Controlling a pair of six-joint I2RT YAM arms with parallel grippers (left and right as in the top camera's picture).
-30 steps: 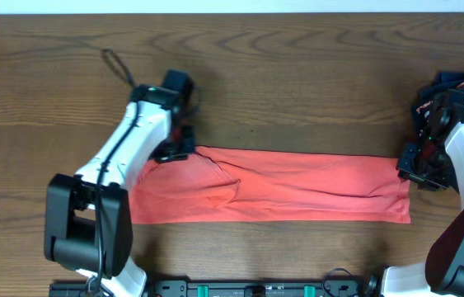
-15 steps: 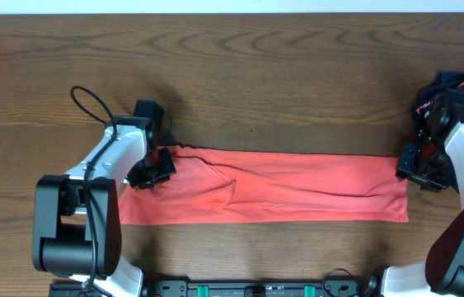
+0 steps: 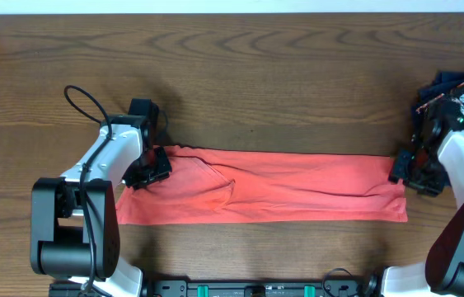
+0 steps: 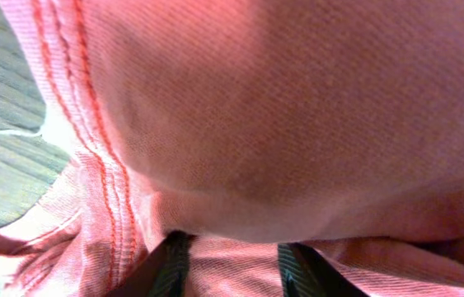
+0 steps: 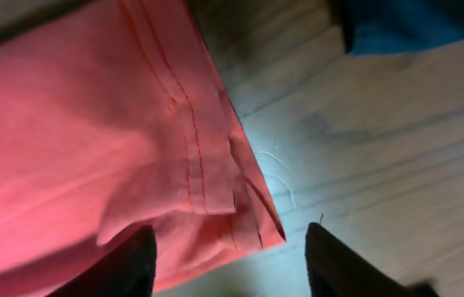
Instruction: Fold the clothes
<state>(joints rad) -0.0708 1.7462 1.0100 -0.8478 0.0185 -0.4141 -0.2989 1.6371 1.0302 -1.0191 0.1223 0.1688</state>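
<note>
The light, limp red-orange T-shirt (image 3: 264, 194) lies in a long strip across the table (image 3: 256, 82); I'd pinch its hemmed end corners. There the right gripper (image 5: 233, 252) gapes; whether the left gripper (image 4: 232, 260), smothered in cloth, pinches anything I cannot tell.

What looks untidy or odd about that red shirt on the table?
The red-orange shirt lies as a long flat strip, but a puckered crease bunches up left of its middle, and its left end is rumpled.

Left gripper (image 3: 155, 168) low, jaws parted, right gripper (image 3: 403, 170) low, jaws wide
</note>
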